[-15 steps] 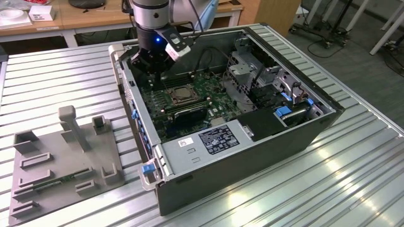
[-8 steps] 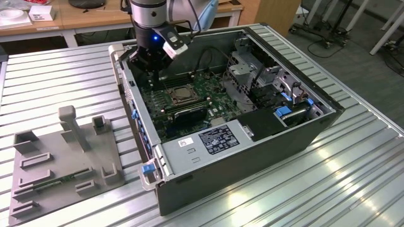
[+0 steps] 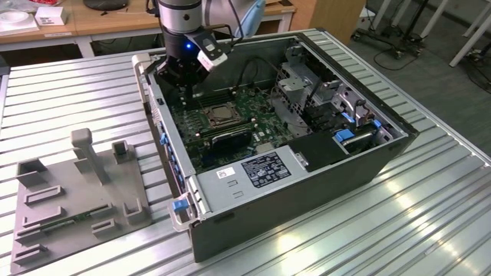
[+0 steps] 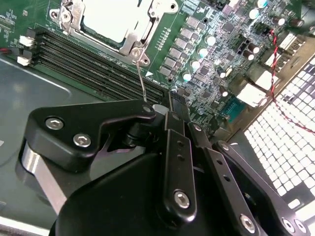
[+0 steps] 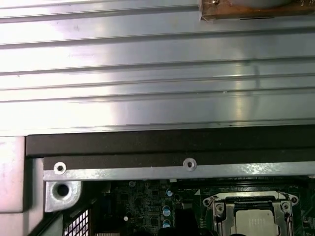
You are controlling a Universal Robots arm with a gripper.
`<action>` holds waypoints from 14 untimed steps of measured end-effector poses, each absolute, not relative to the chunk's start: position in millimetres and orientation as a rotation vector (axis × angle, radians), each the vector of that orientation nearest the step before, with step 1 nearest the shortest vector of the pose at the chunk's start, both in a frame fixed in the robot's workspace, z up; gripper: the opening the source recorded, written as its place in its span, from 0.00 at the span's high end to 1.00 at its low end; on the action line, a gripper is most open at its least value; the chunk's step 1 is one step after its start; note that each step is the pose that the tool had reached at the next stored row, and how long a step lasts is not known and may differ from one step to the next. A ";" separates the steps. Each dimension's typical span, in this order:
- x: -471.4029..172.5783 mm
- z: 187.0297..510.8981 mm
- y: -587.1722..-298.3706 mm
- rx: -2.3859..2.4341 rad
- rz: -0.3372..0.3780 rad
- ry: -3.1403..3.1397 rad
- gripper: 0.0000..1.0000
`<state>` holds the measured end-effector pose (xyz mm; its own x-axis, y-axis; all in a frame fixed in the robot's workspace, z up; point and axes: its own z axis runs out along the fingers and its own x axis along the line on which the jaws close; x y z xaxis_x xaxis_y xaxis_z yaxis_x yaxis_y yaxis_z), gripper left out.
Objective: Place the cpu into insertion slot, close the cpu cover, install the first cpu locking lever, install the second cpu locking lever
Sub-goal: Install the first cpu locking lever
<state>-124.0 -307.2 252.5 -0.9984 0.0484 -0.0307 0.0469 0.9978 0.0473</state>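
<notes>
In the exterior view the claw (image 3: 184, 95) hangs in the open computer box (image 3: 322, 184), with the cpu (image 3: 218, 115) lying flat in the insertion slot (image 3: 204, 119) just beside it. In the second wrist view a thin wire lever (image 4: 141, 78) runs from the cpu cover (image 4: 153, 14) straight toward the claw; the claw is fully shut.

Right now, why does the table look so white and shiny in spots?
Light glares off the ribbed metal table at the exterior view's right, and it bleaches a wide patch of that table in the first wrist view; in the second wrist view the cpu top washes out white too.
</notes>
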 end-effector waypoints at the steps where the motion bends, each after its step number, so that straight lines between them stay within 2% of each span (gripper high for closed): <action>1: -124.0 252.4 -307.1 0.074 0.074 3.108 0.89; 14: -109.1 250.3 -306.9 0.075 0.079 3.108 0.89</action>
<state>-109.1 -306.9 250.3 -0.9983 0.0487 -0.0305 0.0471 0.9976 0.0516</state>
